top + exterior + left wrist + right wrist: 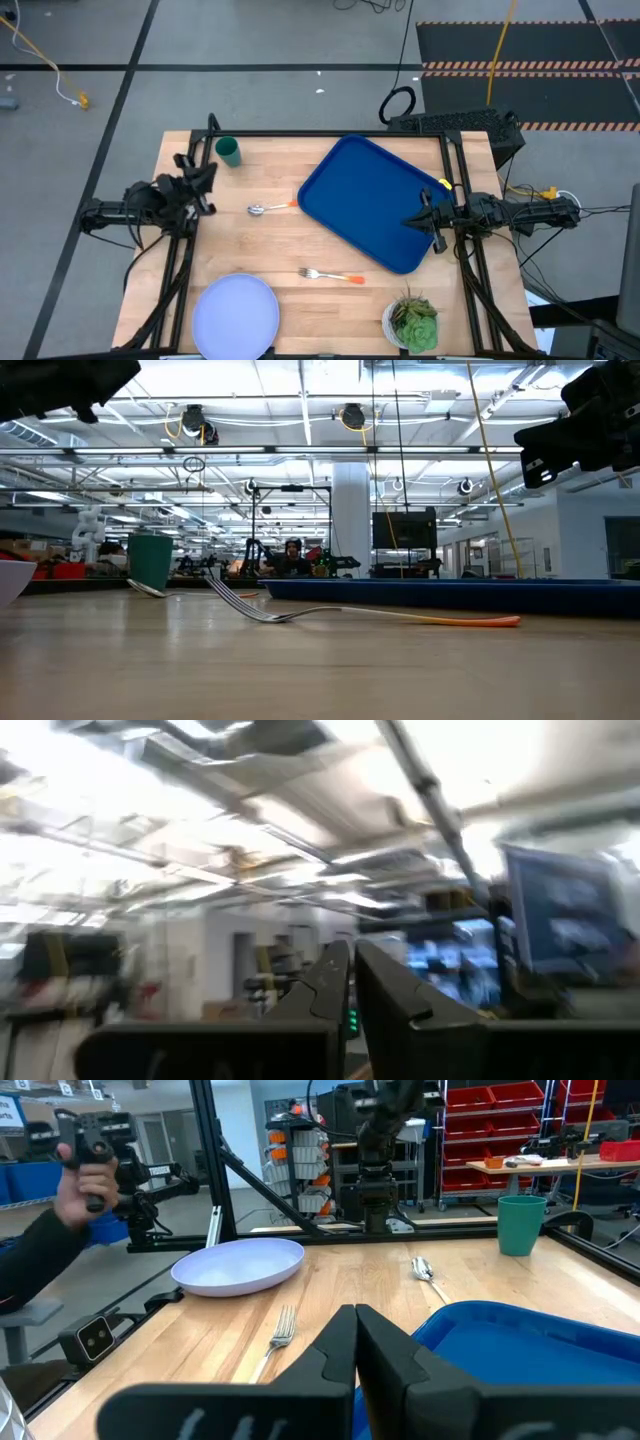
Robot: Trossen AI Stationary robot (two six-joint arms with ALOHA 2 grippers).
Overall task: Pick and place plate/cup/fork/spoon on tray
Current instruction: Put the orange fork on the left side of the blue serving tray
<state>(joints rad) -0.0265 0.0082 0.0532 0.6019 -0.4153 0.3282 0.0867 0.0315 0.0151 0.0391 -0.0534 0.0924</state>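
Four pieces of tableware lie loose on the pale wooden bench (300, 300) in the high view, none yet on the large blue rectangular plastic tray (365, 200), which sits skewed at the right: the round pale lavender-white plate (235, 315) at the near left edge, the small dark green cylindrical cup (229, 151) at the far left corner, the orange-handled spoon (268, 208) just left of the tray and the orange-handled fork (330, 275) near its lower corner. The left tool (205, 185) hangs left of cup and spoon, the right tool (420, 220) over the tray's right rim; a white pot with a green plant (412, 322) stands apart. At bench level the fork (300, 612) lies with its tine tips raised, thin and light, likely slippery metal; its handle seems the better hold. The cup (150, 560) looks rigid, light, graspable across its wall. The left wrist view shows narrow, empty fingers. The right wrist view shows closed, empty fingers, and the plate (238, 1268), whose shallow raised rim is probably the only purchase.
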